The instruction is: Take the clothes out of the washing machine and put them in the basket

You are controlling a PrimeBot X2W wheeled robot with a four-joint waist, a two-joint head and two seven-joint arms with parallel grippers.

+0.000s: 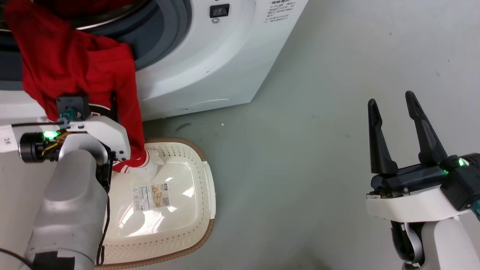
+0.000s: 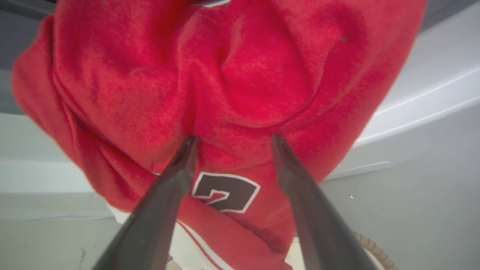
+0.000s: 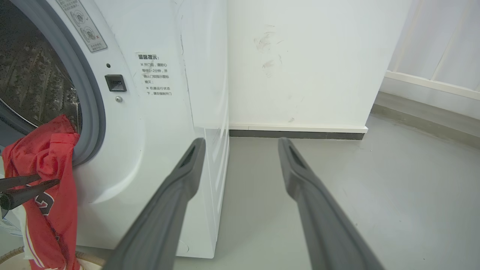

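**Left pincer** (image 2: 233, 141): jaws wide apart, tips pressed against the red clothes (image 1: 75, 63), nothing clamped. The clothes hang from the mouth of the washing machine (image 1: 210, 67), with the striped hem reaching into the basket (image 1: 176, 152) on the floor. **Right pincer** (image 1: 390, 98): open, empty, well apart. Judged stage: removal begun, transfer to the basket incomplete.

Looks like a laundry corner in a plain utility room: a white front-loading washing machine (image 3: 161, 157) with a Chinese warning sticker (image 3: 155, 75) stands directly on a smooth grey floor (image 1: 318, 157). Behind it is a scuffed white wall (image 3: 300, 56) with a dark skirting strip (image 3: 296, 134) at its foot. A cream perforated basket (image 1: 209, 176) sits on the floor by the machine, and red clothes (image 1: 75, 63) hang from the drum opening.
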